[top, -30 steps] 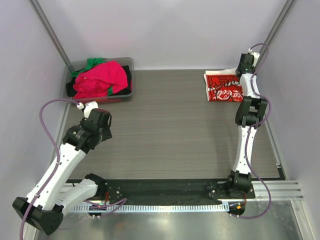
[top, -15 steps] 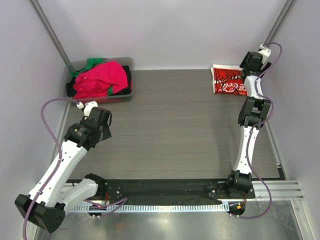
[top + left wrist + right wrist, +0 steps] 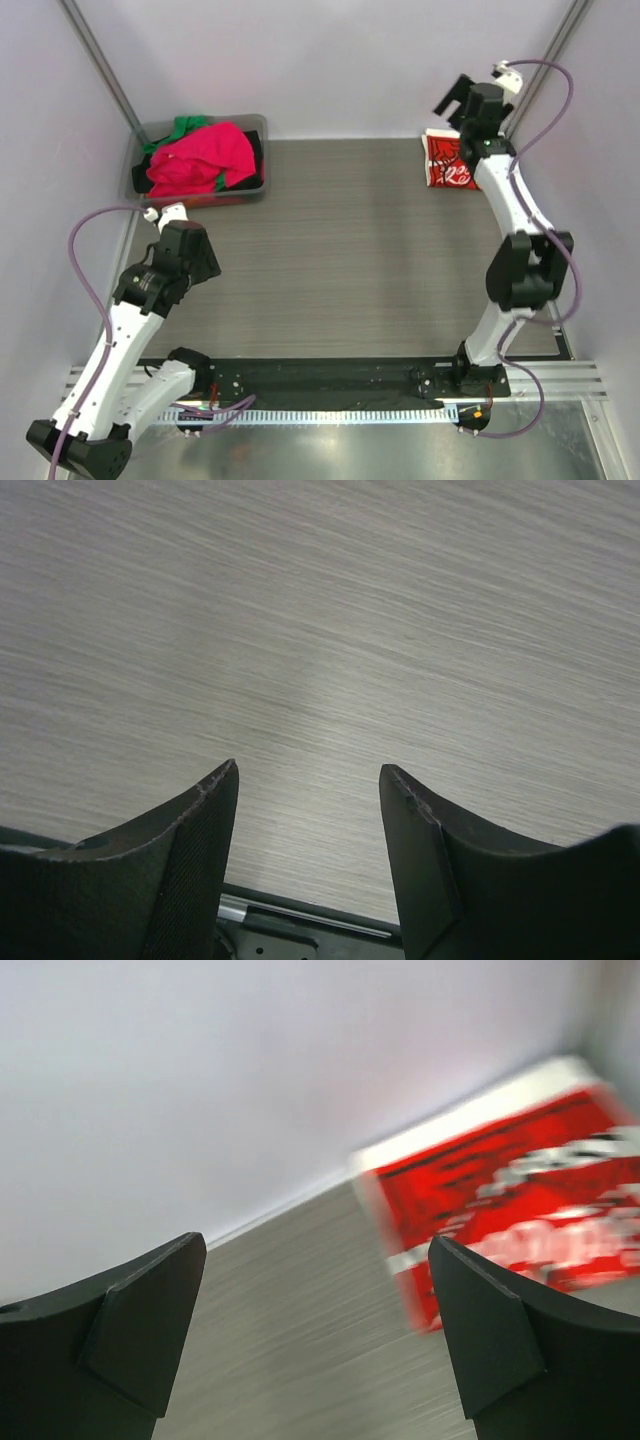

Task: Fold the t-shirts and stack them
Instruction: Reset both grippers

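Observation:
A folded red t-shirt with white print lies flat in the table's back right corner and shows blurred in the right wrist view. My right gripper hangs above and just behind it, open, with nothing between its fingers. More t-shirts are heaped in the grey bin at the back left: a bright pink-red one on top, green cloth and dark cloth beneath. My left gripper is open over bare table on the left side, holding nothing.
The black base rail runs along the near edge and shows at the bottom of the left wrist view. White walls close the back and both sides. Purple cables loop beside each arm.
My right gripper moved the red shirt a little farther into the back corner, opened, let it go and rose up and to the left. The left arm stayed almost in place.

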`<state>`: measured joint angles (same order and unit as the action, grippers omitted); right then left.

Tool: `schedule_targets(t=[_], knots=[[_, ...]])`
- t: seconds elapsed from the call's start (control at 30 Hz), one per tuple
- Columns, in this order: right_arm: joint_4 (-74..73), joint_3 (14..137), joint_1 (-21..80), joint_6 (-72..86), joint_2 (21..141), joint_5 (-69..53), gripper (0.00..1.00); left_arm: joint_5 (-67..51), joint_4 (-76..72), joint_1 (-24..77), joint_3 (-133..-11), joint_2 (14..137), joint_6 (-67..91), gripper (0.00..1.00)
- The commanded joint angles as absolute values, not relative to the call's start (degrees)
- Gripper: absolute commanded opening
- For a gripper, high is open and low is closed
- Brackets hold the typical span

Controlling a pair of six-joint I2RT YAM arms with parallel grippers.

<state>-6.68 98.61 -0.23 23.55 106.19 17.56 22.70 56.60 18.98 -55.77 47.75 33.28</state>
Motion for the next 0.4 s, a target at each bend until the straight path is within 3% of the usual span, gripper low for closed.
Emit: schedule_targets(t=[0.0,0.17,0.3,0.37], knots=[[-5.53,85.83,7.36,32.6,95.55,6.79,1.0,20.22,51.95,18.55,-55.2,44.83,30.24,0.6],[-16.25,79.13,22.3,35.5,92.55,0.79,1.0,18.81,51.77,18.54,-55.2,42.28,29.79,0.63],[-15.39,68.4,29.87,36.05,86.41,-0.26,1.0,18.37,51.86,18.54,-55.2,40.43,29.79,0.68],[-16.51,65.23,35.04,36.9,82.02,7.08,1.0,18.37,51.59,18.46,-55.11,39.03,29.79,0.71]])
